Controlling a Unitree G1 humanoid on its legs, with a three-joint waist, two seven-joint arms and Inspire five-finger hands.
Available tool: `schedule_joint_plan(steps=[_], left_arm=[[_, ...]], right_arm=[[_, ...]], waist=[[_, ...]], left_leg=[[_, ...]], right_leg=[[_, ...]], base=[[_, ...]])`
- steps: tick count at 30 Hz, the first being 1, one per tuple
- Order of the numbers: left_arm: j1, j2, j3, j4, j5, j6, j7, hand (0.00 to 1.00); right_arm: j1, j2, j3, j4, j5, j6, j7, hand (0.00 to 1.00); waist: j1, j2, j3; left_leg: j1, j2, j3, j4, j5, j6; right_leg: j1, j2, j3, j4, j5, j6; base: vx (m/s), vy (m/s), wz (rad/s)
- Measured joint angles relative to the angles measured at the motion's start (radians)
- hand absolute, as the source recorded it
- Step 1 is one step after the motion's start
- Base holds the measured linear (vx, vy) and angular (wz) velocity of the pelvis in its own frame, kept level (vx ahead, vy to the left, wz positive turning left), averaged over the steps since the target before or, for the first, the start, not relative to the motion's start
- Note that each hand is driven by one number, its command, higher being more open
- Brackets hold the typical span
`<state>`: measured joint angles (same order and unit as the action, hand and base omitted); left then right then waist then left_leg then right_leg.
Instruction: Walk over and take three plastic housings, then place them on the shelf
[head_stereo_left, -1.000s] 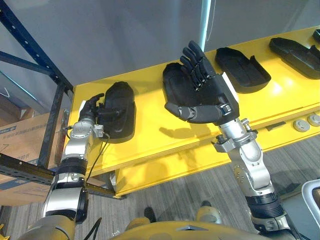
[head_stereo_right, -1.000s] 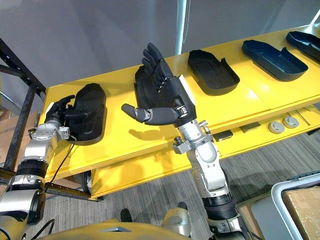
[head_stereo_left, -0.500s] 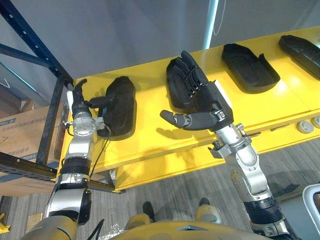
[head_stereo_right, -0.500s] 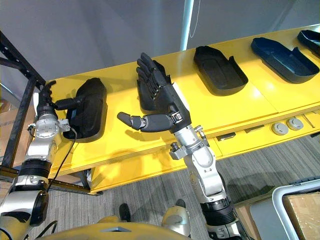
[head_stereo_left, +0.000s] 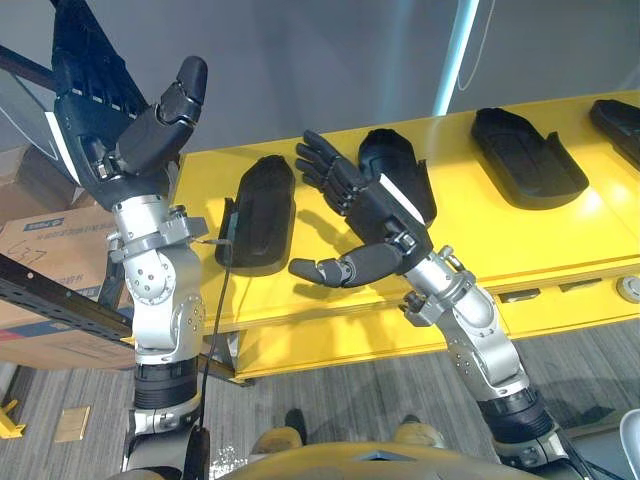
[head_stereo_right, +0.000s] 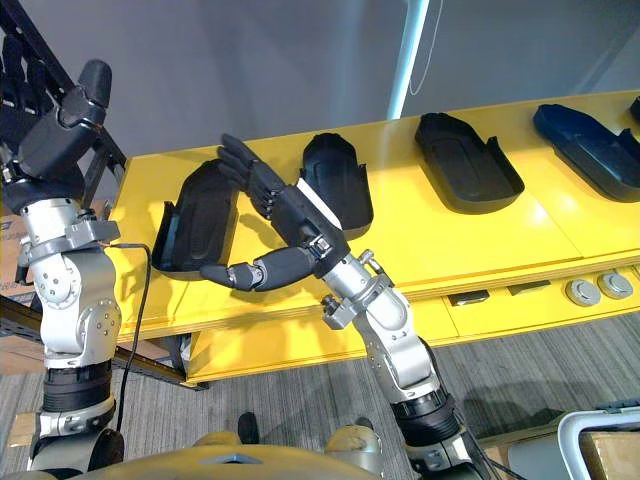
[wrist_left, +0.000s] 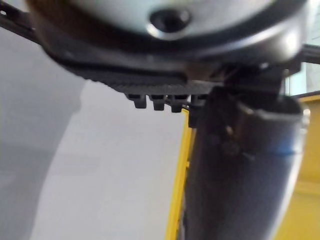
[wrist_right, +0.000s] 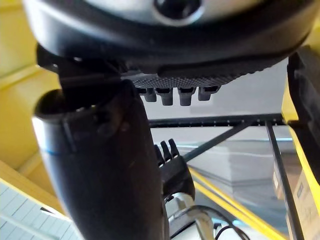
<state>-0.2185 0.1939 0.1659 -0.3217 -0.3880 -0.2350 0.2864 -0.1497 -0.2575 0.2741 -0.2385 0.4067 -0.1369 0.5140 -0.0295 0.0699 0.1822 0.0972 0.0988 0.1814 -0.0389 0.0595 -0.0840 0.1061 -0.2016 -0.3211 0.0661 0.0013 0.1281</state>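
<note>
The first housing (head_stereo_left: 262, 215) lies on the table (head_stereo_left: 500, 235), near the table's left end; the second housing (head_stereo_left: 385, 155) lies nearer the table's middle; the third housing (head_stereo_left: 527, 155) lies further right; the fourth housing (head_stereo_right: 590, 150) lies right of the third; two discs (head_stereo_right: 579, 292) sit on the table's front ledge; a rack (head_stereo_left: 50, 295) and a box (head_stereo_left: 40, 232) stand left of the table; the right hand (head_stereo_left: 375, 215) hangs over the table's left half.
</note>
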Motion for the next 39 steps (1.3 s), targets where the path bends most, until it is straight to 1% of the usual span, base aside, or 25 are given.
schedule_joint_plan(steps=[2,4,5,7,8,9,12,14,15,19,21,24,26,28,32,35,39], left_arm=[[0.043,0.0,0.0,-0.004,0.017,0.0,-0.016,1.0],[0.117,0.0,0.006,-0.008,0.077,0.01,-0.053,1.0],[0.137,0.0,0.007,-0.016,0.088,0.017,-0.065,1.0],[0.233,-0.001,0.008,-0.055,0.108,0.021,-0.12,1.0],[0.255,-0.001,0.008,-0.063,0.124,0.02,-0.134,1.0],[0.284,-0.001,0.009,-0.073,0.133,0.018,-0.158,1.0],[0.377,-0.007,0.028,-0.104,0.165,-0.012,-0.23,1.0],[0.416,-0.009,0.029,-0.114,0.173,-0.032,-0.249,1.0],[0.453,-0.009,0.034,-0.125,0.173,-0.064,-0.262,1.0],[0.502,-0.008,0.039,-0.163,0.172,-0.1,-0.294,1.0],[0.521,-0.008,0.038,-0.168,0.163,-0.116,-0.313,1.0],[0.556,-0.008,0.039,-0.173,0.156,-0.122,-0.313,1.0],[0.586,-0.009,0.039,-0.173,0.146,-0.133,-0.31,1.0],[0.594,-0.015,0.037,-0.173,0.147,-0.144,-0.296,1.0],[0.605,-0.044,0.035,-0.175,0.137,-0.201,-0.277,1.0],[0.608,-0.064,0.027,-0.192,0.118,-0.203,-0.272,1.0],[0.614,-0.077,0.001,-0.192,0.117,-0.203,-0.28,1.0]], right_arm=[[-0.006,-0.001,0.018,0.007,0.016,0.022,0.057,1.0],[-0.005,-0.012,0.055,0.017,0.036,0.053,0.138,1.0],[-0.005,-0.016,0.062,0.021,0.043,0.059,0.156,1.0],[0.001,-0.026,0.088,0.045,0.048,0.062,0.209,1.0],[0.006,-0.026,0.091,0.048,0.048,0.062,0.218,1.0],[0.013,-0.026,0.091,0.048,0.05,0.062,0.23,1.0],[0.02,-0.033,0.093,0.048,0.057,0.069,0.301,1.0],[0.033,-0.05,0.094,0.047,0.07,0.089,0.332,1.0],[0.045,-0.067,0.109,0.047,0.068,0.108,0.343,1.0],[0.093,-0.107,0.165,0.047,0.066,0.127,0.353,1.0],[0.107,-0.132,0.185,0.047,0.061,0.133,0.352,1.0],[0.108,-0.14,0.188,0.048,0.041,0.133,0.337,1.0],[0.113,-0.135,0.189,0.054,0.042,0.14,0.294,1.0],[0.114,-0.103,0.188,0.124,0.042,0.14,0.231,1.0],[0.116,-0.071,0.188,0.203,0.012,0.139,0.16,1.0],[0.119,-0.061,0.186,0.209,-0.008,0.135,0.122,1.0],[0.112,-0.034,0.17,0.23,-0.01,0.107,0.046,1.0]], waist=[[0.003,-0.007,-0.008],[0.013,-0.02,-0.015],[0.019,-0.023,-0.017],[0.035,-0.033,-0.022],[0.039,-0.034,-0.023],[0.052,-0.036,-0.024],[0.07,-0.038,-0.025],[0.083,-0.039,-0.026],[0.086,-0.043,-0.026],[0.095,-0.056,-0.034],[0.107,-0.058,-0.034],[0.11,-0.058,-0.034],[0.112,-0.058,-0.034],[0.117,-0.059,-0.033],[0.122,-0.064,-0.03],[0.13,-0.069,-0.026],[0.134,-0.074,-0.025]], left_leg=[[-0.001,0.0,-0.005,-0.001,0.0,0.0],[-0.002,0.0,-0.021,-0.001,0.0,0.0],[-0.004,0.0,-0.024,-0.001,0.001,-0.001],[-0.007,-0.003,-0.043,-0.002,0.002,-0.002],[-0.007,-0.003,-0.049,-0.003,0.002,-0.003],[-0.007,-0.003,-0.054,-0.003,0.003,-0.003],[-0.022,-0.005,-0.077,-0.006,0.008,-0.002],[-0.02,-0.005,-0.083,-0.018,0.015,-0.003],[-0.024,-0.005,-0.087,-0.018,0.017,-0.004],[-0.037,-0.003,-0.099,-0.018,0.019,-0.006],[-0.039,-0.003,-0.102,-0.017,0.019,-0.006],[-0.039,-0.003,-0.104,-0.017,0.019,-0.006],[-0.039,-0.003,-0.105,-0.017,0.019,-0.006],[-0.039,-0.003,-0.107,-0.017,0.019,-0.006],[-0.04,-0.003,-0.109,-0.017,0.019,-0.006],[-0.041,-0.003,-0.116,-0.017,0.02,-0.006],[-0.042,-0.003,-0.133,-0.017,0.023,-0.008]], right_leg=[[0.008,0.002,-0.006,-0.013,0.005,-0.001],[0.021,0.004,-0.024,-0.022,0.006,-0.001],[0.021,0.004,-0.028,-0.023,0.006,-0.001],[0.037,0.005,-0.045,-0.034,0.006,-0.001],[0.042,0.004,-0.053,-0.035,0.006,-0.001],[0.045,0.004,-0.06,-0.036,0.005,-0.002],[0.048,0.005,-0.083,-0.042,0.004,-0.003],[0.051,0.007,-0.089,-0.044,0.004,-0.004],[0.051,0.008,-0.093,-0.045,0.003,-0.004],[0.049,0.012,-0.106,-0.049,0.002,-0.006],[0.05,0.012,-0.11,-0.049,0.002,-0.007],[0.051,0.012,-0.112,-0.048,0.001,-0.007],[0.051,0.012,-0.113,-0.048,0.0,-0.008],[0.051,0.012,-0.113,-0.047,-0.002,-0.01],[0.051,0.012,-0.115,-0.045,-0.007,-0.018],[0.051,0.012,-0.121,-0.039,-0.009,-0.017],[0.052,0.011,-0.137,-0.024,-0.02,-0.015]], base=[[0.02,0.001,0.11],[0.03,-0.006,0.17],[0.02,-0.007,0.16],[0.02,-0.007,0.24],[0.02,-0.007,0.26],[0.01,-0.004,0.17],[-0.01,-0.008,0.22],[-0.01,-0.008,0.15],[-0.01,-0.009,0.1],[0.0,-0.015,0.1],[0.01,-0.014,0.05],[0.0,0.0,0.0],[0.0,0.0,0.0],[0.0,0.0,0.0],[0.0,-0.002,0.01],[0.01,-0.015,0.06],[0.01,-0.019,0.12]])
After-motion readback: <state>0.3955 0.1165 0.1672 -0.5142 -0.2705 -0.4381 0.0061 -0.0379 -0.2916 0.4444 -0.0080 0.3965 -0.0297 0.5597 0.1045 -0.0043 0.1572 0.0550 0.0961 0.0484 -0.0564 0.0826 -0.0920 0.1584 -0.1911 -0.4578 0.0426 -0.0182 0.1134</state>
